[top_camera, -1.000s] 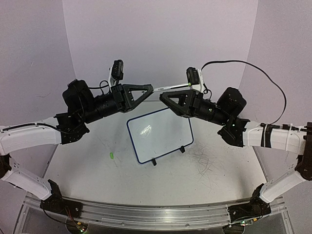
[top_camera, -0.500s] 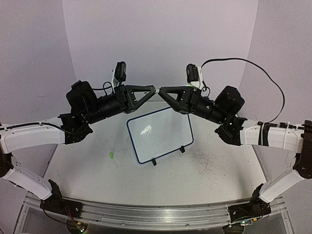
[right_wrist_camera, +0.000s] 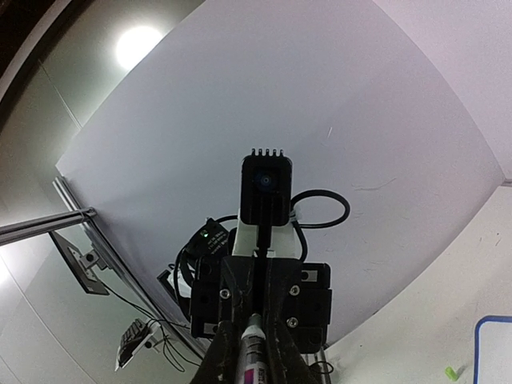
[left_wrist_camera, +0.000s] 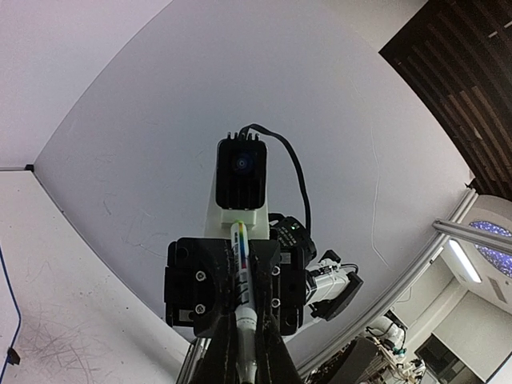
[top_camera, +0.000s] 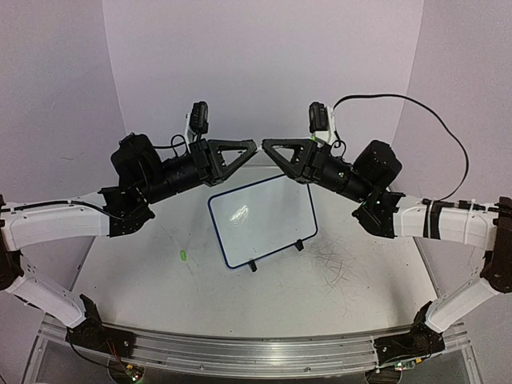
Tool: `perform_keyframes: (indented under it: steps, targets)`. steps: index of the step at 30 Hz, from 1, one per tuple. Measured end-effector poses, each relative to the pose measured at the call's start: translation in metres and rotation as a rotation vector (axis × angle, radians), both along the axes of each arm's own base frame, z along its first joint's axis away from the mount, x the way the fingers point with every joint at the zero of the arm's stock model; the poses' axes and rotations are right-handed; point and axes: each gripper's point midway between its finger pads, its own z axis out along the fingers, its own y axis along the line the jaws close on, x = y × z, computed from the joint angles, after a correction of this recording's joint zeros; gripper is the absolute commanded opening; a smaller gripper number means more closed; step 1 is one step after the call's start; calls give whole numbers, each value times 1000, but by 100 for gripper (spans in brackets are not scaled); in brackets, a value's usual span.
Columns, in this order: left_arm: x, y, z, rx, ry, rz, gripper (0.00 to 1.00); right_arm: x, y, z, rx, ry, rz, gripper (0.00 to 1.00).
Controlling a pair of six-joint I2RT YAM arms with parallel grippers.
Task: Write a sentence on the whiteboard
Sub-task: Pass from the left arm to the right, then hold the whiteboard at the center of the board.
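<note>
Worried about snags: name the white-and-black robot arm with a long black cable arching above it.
The right arm: a thin black cable loops high from its wrist back to its forearm. The left arm has no such high arc.

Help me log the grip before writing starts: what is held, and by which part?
One marker, clamped by both grippers at once: the left gripper on one end of its barrel, the right gripper on the other.
</note>
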Motion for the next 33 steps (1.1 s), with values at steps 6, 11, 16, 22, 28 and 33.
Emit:
perform_keyframes:
  steps: [6,11,16,22,28,33]
  targets:
    - [4,0,-5,8,11,13,0,4,1,-4,-11,1,-12,0]
    - [3,0,-8,11,8,10,52,3,2,-5,-16,-22,-18,0]
    - [4,3,-58,109,53,27,94,4,5,-24,-127,-130,-93,0]
    - [19,35,-96,254,101,164,99,19,-27,-60,-336,-260,-302,0]
    - [24,90,-67,274,70,376,99,57,-75,-93,-467,-254,-491,0]
    - [49,115,-80,386,149,532,99,71,-90,-115,-566,-250,-542,0]
